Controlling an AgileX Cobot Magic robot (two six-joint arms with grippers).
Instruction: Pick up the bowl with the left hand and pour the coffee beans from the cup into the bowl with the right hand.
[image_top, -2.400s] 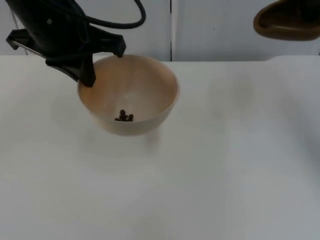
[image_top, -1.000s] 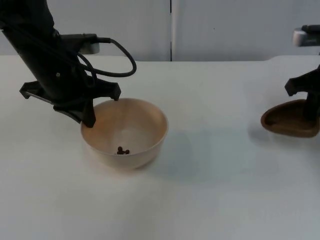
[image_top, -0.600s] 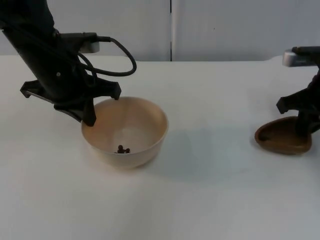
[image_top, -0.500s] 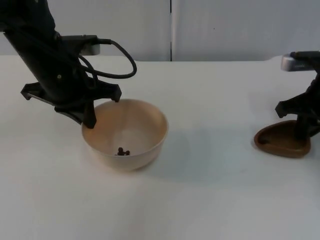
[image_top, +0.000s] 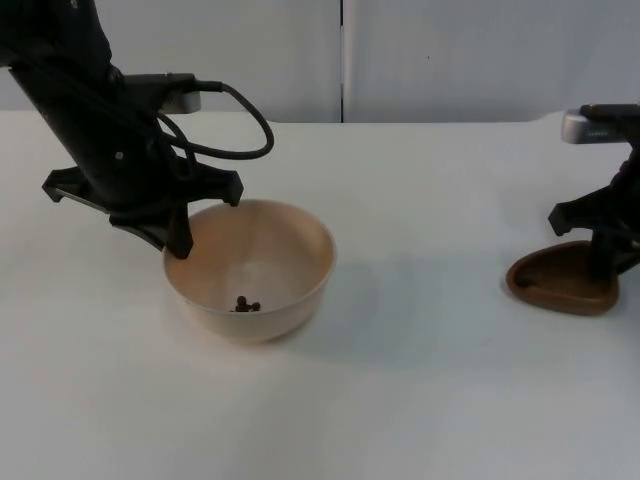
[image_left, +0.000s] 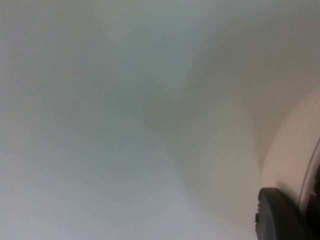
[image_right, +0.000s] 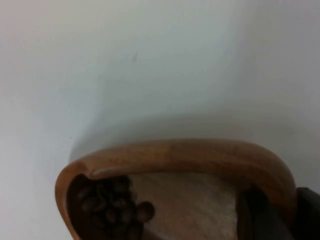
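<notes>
Two hands grip things: the left hand (image_top: 178, 232) pinches the pale round wooden bowl (image_top: 250, 267), on the white tabletop (image_top: 420, 380), steadying it; the right hand (image_top: 603, 262) clamps the brown wooden cup (image_top: 558, 283) holding coffee beans (image_right: 112, 210).

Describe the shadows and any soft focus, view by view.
Top view: the pale wooden bowl casts a faint shadow rightwards across the white table. Left wrist view: a soft grey blur beside the bowl's curved wall. Right wrist view: a shadow lies beyond the brown wooden cup, whose coffee beans look soft.
</notes>
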